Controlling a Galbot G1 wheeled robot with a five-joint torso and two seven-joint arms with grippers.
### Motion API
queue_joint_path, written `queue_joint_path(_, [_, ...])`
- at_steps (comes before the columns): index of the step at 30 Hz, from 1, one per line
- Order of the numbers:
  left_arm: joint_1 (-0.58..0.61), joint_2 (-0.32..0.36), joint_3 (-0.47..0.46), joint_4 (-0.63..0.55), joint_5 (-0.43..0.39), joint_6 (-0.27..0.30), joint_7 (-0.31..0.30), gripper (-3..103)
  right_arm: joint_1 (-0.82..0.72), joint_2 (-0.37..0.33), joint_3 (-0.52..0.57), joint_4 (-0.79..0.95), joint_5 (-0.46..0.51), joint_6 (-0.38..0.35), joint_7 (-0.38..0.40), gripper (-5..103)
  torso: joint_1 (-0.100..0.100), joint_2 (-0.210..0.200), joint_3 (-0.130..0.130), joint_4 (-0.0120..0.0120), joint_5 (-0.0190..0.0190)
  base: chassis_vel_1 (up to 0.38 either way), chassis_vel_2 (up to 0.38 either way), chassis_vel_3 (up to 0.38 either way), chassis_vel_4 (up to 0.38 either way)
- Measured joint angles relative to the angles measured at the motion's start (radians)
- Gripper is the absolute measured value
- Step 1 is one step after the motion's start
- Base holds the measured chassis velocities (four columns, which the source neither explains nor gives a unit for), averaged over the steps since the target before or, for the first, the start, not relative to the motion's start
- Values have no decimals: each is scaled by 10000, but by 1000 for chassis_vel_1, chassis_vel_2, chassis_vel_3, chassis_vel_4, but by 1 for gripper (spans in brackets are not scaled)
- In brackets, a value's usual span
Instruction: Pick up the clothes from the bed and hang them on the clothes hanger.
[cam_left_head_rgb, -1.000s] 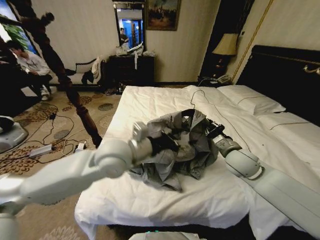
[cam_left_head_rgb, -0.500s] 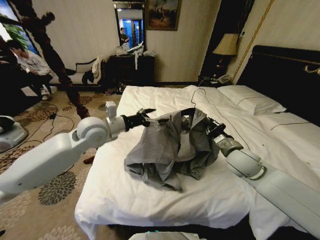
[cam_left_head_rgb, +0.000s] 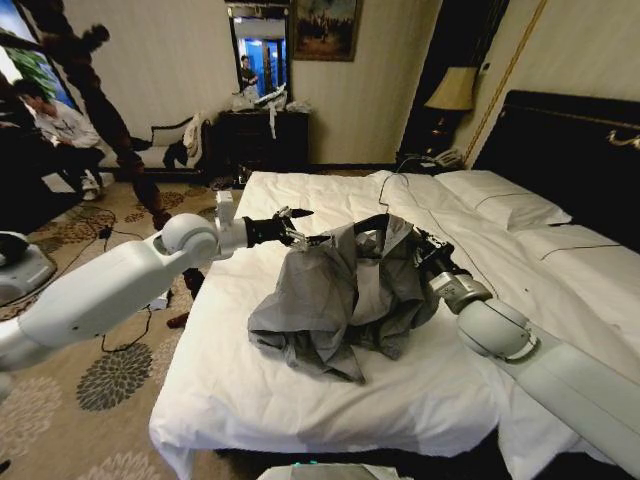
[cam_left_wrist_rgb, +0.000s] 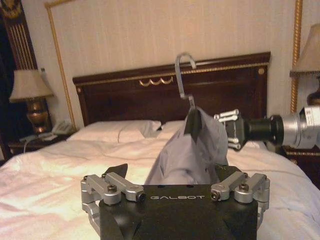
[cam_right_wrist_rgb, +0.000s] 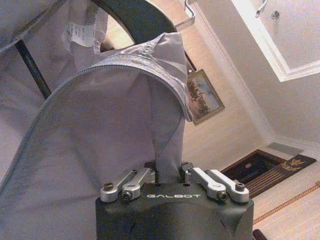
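Two GALBOT-marked grippers (shirt between)

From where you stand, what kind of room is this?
Most likely a hotel bedroom: a double bed with white duvet and dark headboard, a bedside lamp by a telephone, patterned carpet.

Both arms are big, smooth and white, with round ball-like joints and grey rings. Near the wrists they turn black. Each claw, left claw and right claw, has a black body with "GALBOT" in pale letters (small ones), and shiny silver links held by dark screws.
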Motion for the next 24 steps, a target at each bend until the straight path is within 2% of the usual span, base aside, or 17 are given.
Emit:
queue_joint_path(6, [-383, -167, 993, 245, 28, 5, -7, 97, -38, -48, 1, 72, 21, 18, 0, 19, 0, 0, 0, 3, -2, 0, 0, 0, 0])
queue_joint_path(18, [-1055, -499, 1813, 456, -384, 11, -67, 90, -74, -121, -34, 137, -166, 135, -73, 19, -1, 0, 0, 1, -2, 0, 0, 0, 0])
queue_joint_path(19, [-1127, -546, 1848, 456, -502, 19, -70, 89, -123, -133, -34, 163, -211, 161, -95, 19, -1, 0, 0, 1, -2, 0, 0, 0, 0])
queue_joint_path(22, [-1297, -673, 1993, 492, -670, 39, -106, 73, -170, -155, -27, 231, -250, 188, -121, 19, -1, 0, 0, 0, 0, 0, 0, 0, 0])
queue_joint_path(23, [-1297, -673, 1993, 492, -670, 39, -106, 73, -170, -155, -27, 231, -250, 188, -121, 19, -1, 0, 0, 0, 0, 0, 0, 0, 0])
queue_joint_path(24, [-1393, -741, 2101, 535, -719, 47, -105, 68, -171, -179, -24, 289, -251, 191, -130, 19, -1, 0, -1, 0, -1, 0, 0, 0, 0])
